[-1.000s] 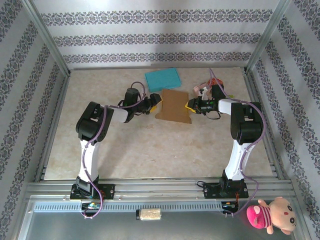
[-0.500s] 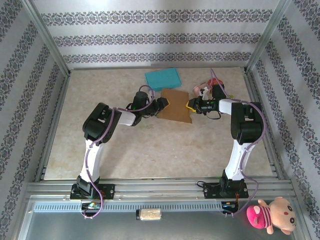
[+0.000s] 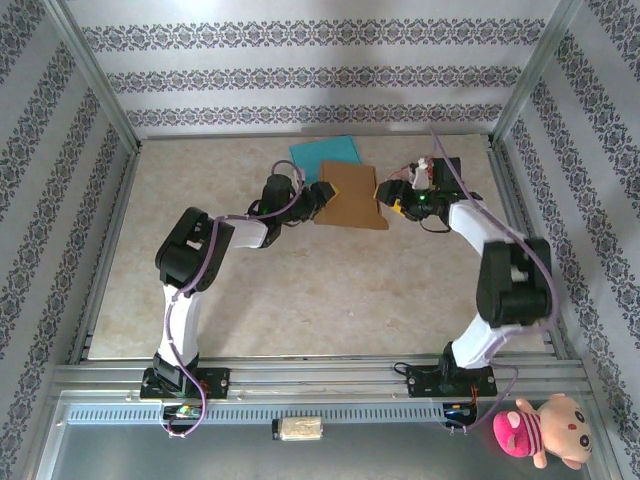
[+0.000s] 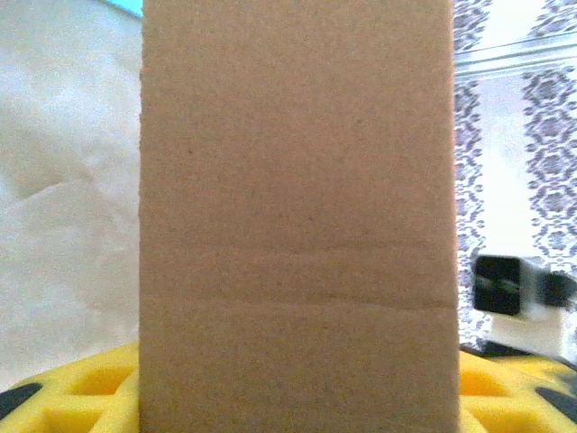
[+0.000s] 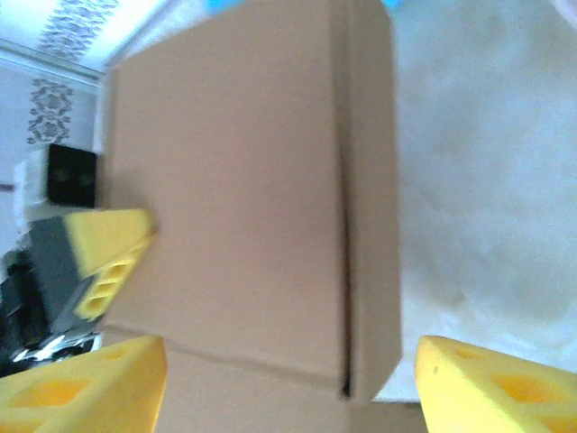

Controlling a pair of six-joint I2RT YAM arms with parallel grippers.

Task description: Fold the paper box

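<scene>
The paper box (image 3: 350, 195) is a flat brown cardboard piece at the back middle of the table. My left gripper (image 3: 320, 197) is at its left edge. In the left wrist view the cardboard (image 4: 297, 180) runs down between the two yellow fingers, and my left gripper (image 4: 297, 383) is shut on it. My right gripper (image 3: 393, 207) is at the box's right edge. In the right wrist view its yellow fingers (image 5: 491, 388) stand wide apart, open, with the box (image 5: 243, 180) and its folded seam lying between and beyond them. One left finger (image 5: 104, 248) presses on the box's far side.
A teal sheet (image 3: 322, 152) lies just behind the box, partly covered by it. Metal frame posts and patterned walls close in the table on three sides. A pink plush toy (image 3: 540, 430) sits outside the front rail at the right.
My left gripper closed on the box's left edge and the box shifted back toward the teal sheet. My right gripper opened, and the right arm swung outward and stretched farther back.
</scene>
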